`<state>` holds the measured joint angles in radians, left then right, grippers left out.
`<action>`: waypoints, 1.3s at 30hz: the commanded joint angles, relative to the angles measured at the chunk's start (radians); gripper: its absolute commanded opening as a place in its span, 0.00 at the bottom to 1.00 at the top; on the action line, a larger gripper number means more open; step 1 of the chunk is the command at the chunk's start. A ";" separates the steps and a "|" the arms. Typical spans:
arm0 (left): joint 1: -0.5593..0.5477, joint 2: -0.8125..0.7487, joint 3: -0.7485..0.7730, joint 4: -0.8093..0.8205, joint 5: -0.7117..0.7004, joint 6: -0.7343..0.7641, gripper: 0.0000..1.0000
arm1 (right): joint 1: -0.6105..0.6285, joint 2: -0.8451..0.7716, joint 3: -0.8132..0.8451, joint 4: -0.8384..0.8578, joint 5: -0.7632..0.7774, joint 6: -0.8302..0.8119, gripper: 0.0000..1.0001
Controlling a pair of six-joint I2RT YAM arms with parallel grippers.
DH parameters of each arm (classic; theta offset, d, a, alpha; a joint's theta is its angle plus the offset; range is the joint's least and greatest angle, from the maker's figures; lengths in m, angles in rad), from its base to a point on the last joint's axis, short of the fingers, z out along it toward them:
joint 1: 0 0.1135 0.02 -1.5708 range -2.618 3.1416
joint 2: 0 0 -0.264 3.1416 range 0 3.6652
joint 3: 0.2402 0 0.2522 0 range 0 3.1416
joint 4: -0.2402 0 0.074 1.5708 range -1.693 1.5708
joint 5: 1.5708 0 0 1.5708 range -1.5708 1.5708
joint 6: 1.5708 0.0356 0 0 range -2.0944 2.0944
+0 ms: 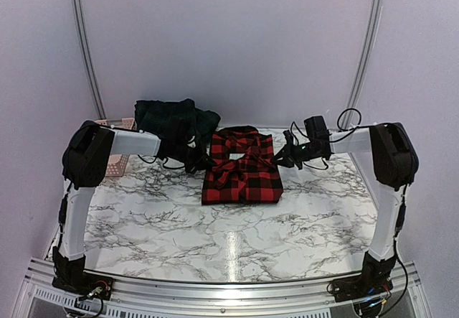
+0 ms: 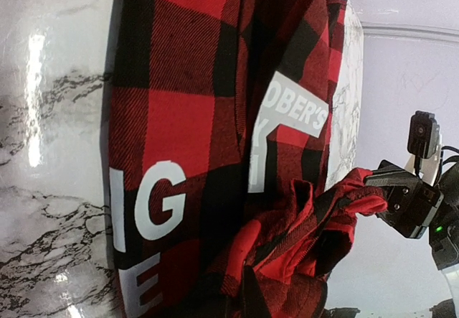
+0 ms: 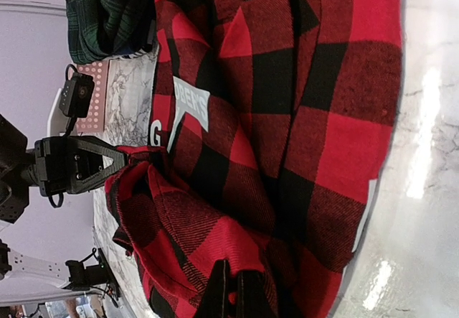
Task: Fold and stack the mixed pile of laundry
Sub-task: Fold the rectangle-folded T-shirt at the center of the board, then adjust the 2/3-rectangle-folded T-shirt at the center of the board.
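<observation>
- Centre frame: red-and-black checked shirt (image 1: pixel 241 178) on marble table (image 1: pixel 143 217).
- Clamped on shirt's raised cloth: left gripper (image 1: pixel 201 165), right gripper (image 1: pixel 278 161).
- Upper left: dark green plaid piece (image 1: pixel 176 120).

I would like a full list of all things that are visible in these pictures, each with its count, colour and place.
checked shirt: one, red and black with white lettering, middle of the table.
plaid garment: one, dark green, left of the shirt at the back, heaped beside the basket.
basket: one, pink, perforated, far left, partly behind the left arm.
table: one, white marble pattern with grey veins, under everything.
left tool: one, black, at the shirt's left side, shut on its cloth.
right tool: one, black, at the shirt's right side, shut on its cloth.
</observation>
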<state>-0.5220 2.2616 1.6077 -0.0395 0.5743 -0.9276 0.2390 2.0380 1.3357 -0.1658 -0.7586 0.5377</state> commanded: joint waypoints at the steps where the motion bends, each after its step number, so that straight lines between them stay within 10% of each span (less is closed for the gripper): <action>1: 0.013 0.014 0.059 0.030 -0.005 -0.004 0.00 | -0.006 0.024 0.067 0.025 0.014 -0.005 0.00; 6: 0.019 0.060 0.066 0.062 -0.015 -0.014 0.02 | -0.006 0.086 0.079 0.028 0.024 -0.008 0.00; 12: 0.048 -0.029 0.021 0.067 -0.066 0.032 0.56 | -0.013 0.032 0.147 -0.007 0.034 -0.004 0.36; 20: 0.076 -0.259 -0.116 0.041 -0.103 0.135 0.98 | -0.047 -0.156 0.130 -0.086 0.041 -0.041 0.64; 39: -0.098 -0.333 -0.410 0.217 -0.097 -0.006 0.99 | 0.207 -0.201 -0.111 -0.030 0.100 -0.008 0.43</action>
<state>-0.6289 1.8858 1.1751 0.0650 0.4858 -0.8753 0.4473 1.7988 1.2064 -0.2176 -0.7124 0.5201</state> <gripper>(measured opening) 0.989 0.439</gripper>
